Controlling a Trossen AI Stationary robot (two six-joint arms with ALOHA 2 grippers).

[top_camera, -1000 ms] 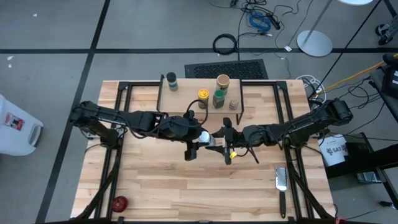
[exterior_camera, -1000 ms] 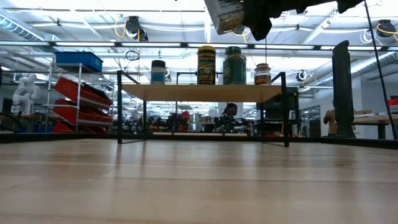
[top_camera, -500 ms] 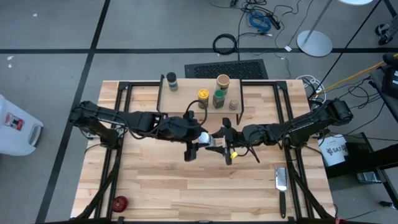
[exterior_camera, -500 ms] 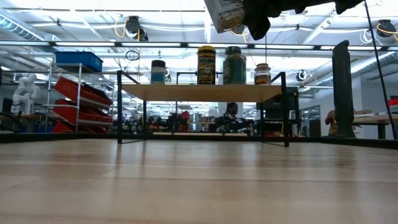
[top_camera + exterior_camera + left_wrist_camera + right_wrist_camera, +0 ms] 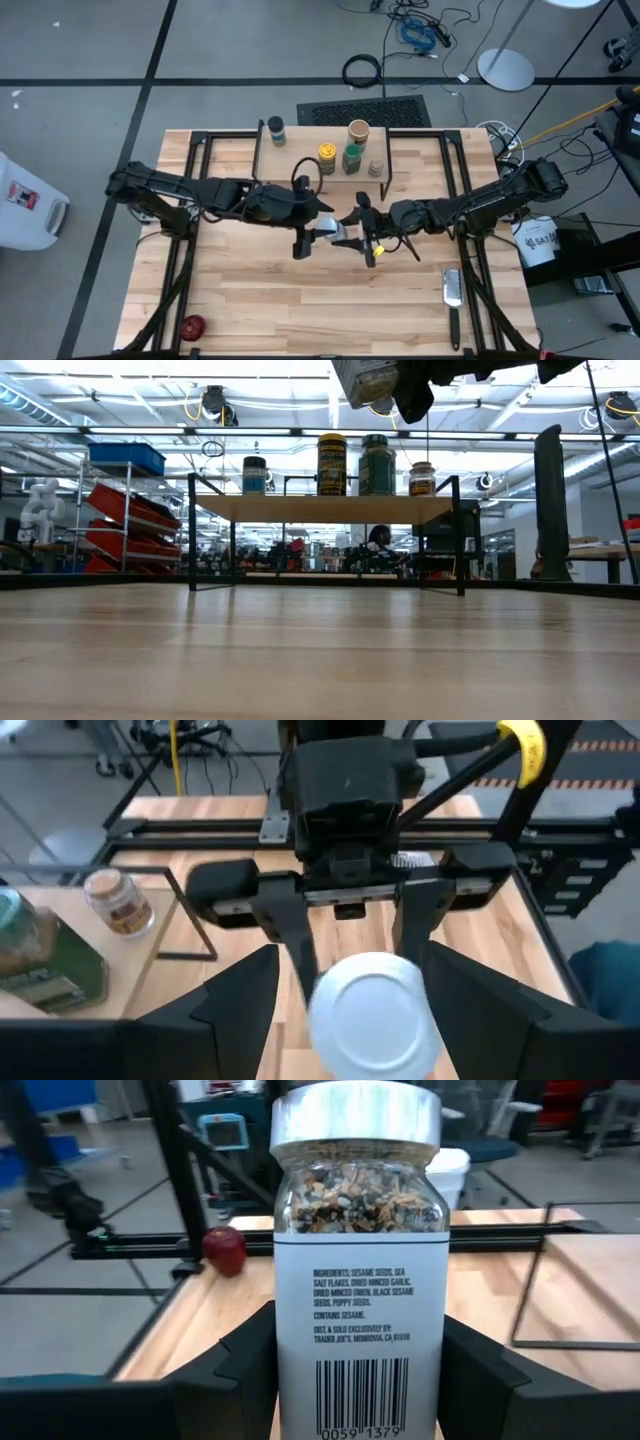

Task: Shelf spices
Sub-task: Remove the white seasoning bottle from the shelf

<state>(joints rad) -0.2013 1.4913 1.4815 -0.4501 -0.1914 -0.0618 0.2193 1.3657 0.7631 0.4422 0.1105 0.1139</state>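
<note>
shelf (image 5: 322, 172): low wood-topped rack at the table's far edge, with five jars on top.
left gripper (image 5: 318, 227): in front of the shelf, jaws part open around the jar's white cap (image 5: 374, 1014).
right gripper (image 5: 352, 229): facing the left one, jaws part open on the jar's body.
seasoning jar (image 5: 360, 1270): raised off the table in front of the shelf, between both grippers, long axis lying from one gripper to the other.
coming move: likely turns on which arm lets go; both are equally near.
</note>
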